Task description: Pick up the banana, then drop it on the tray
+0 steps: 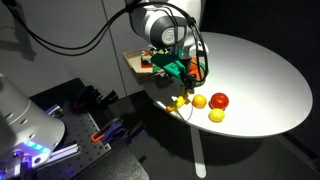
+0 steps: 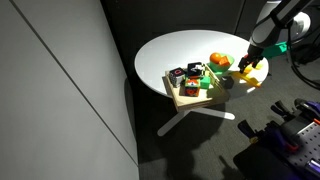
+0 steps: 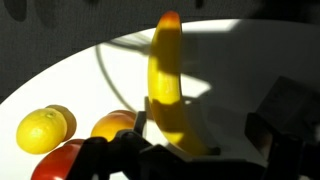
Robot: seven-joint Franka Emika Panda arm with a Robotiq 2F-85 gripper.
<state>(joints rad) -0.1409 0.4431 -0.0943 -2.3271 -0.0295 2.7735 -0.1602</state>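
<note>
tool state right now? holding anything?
Tool: open, not holding the banana, which the wrist view shows between its fingers, above the white table.

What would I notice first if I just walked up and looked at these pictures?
Probably the banana, bright yellow and filling the middle of the wrist view, with the tool around its lower end. Beside it sit a lemon and red and orange round fruits. In an exterior view, the tray crowds the near edge of the round white table.
</note>
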